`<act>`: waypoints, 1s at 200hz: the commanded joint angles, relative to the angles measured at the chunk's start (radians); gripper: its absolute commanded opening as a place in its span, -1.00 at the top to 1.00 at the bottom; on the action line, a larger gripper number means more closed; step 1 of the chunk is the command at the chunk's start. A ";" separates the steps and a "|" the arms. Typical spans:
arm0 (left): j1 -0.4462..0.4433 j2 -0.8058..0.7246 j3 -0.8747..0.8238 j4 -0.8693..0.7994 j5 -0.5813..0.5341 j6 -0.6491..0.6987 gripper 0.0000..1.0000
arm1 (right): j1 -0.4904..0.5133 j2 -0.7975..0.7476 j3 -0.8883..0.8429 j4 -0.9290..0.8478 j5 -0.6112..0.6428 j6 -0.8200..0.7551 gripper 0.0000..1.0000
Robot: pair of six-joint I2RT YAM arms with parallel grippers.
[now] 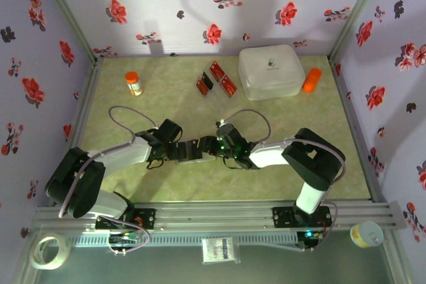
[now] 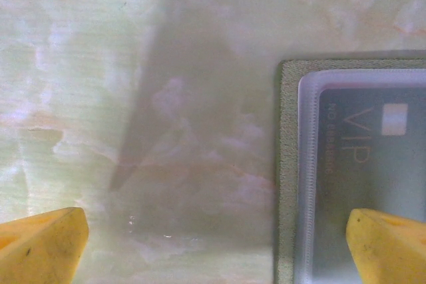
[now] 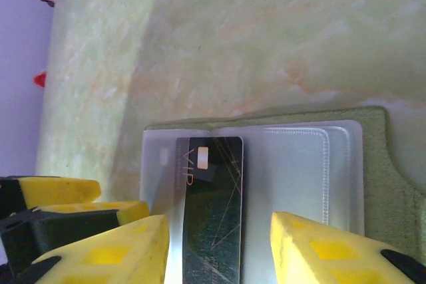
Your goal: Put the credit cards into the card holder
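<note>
Right wrist view: one dark card sits on the open card holder between the right gripper's parted fingers, left gripper wide open alongside; top external view: three red cards waiting well beyond both.

Laboratory robot test cell: flower-printed lilac wall panels enclose a green marbled tabletop; slotted aluminium mounting rail along the bottom.

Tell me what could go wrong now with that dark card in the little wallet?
1. The dark VIP card lies between the right gripper's open fingers. If it is only partly inside the clear sleeve, pulling away might drag it out.
2. One finger of the left gripper hangs over the card holder; a bump could shift it.
</note>
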 commanded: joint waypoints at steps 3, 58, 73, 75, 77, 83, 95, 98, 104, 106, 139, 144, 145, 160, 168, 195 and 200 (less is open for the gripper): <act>-0.006 -0.040 -0.012 -0.038 -0.025 -0.005 -1.00 | -0.003 -0.018 0.101 -0.245 -0.009 -0.138 0.26; 0.016 -0.083 -0.001 -0.057 -0.026 0.002 -1.00 | -0.003 0.076 0.245 -0.394 -0.043 -0.228 0.71; 0.021 -0.081 -0.012 -0.051 -0.026 0.002 -1.00 | -0.003 0.100 0.263 -0.407 -0.049 -0.234 0.74; 0.022 -0.081 -0.013 -0.051 -0.026 0.002 -1.00 | -0.004 0.102 0.265 -0.407 -0.049 -0.235 0.75; 0.023 -0.080 -0.015 -0.050 -0.026 0.003 -1.00 | -0.004 0.105 0.267 -0.408 -0.050 -0.235 0.75; 0.024 -0.077 -0.022 -0.047 -0.026 0.000 -1.00 | -0.004 0.111 0.271 -0.410 -0.053 -0.237 0.77; 0.027 -0.068 -0.031 -0.041 -0.026 -0.004 -1.00 | -0.003 0.129 0.285 -0.419 -0.057 -0.242 0.80; 0.028 -0.066 -0.034 -0.040 -0.026 -0.005 -1.00 | -0.004 0.131 0.288 -0.421 -0.058 -0.243 0.80; 0.029 -0.061 -0.038 -0.038 -0.026 -0.007 -1.00 | -0.003 0.140 0.294 -0.426 -0.060 -0.245 0.81; 0.028 -0.059 -0.039 -0.037 -0.026 -0.008 -1.00 | -0.003 0.142 0.296 -0.428 -0.060 -0.246 0.81; 0.031 -0.033 -0.053 -0.017 -0.026 -0.015 -1.00 | 0.000 0.178 0.326 -0.459 -0.063 -0.255 0.89; 0.031 -0.030 -0.054 -0.013 -0.025 -0.014 -1.00 | 0.003 0.183 0.329 -0.462 -0.064 -0.256 0.90; 0.031 -0.030 -0.054 -0.012 -0.025 -0.015 -1.00 | 0.004 0.184 0.329 -0.462 -0.064 -0.255 0.90; 0.031 -0.030 -0.056 -0.003 -0.023 -0.014 -1.00 | 0.017 0.199 0.346 -0.470 -0.067 -0.255 0.93; 0.031 -0.029 -0.056 0.000 -0.022 -0.012 -1.00 | 0.026 0.208 0.355 -0.475 -0.068 -0.254 0.94; 0.033 -0.034 -0.052 0.001 -0.023 -0.009 -1.00 | 0.052 0.238 0.387 -0.479 -0.068 -0.238 0.98; 0.033 -0.035 -0.050 -0.001 -0.023 -0.008 -0.99 | 0.055 0.240 0.391 -0.474 -0.070 -0.233 0.99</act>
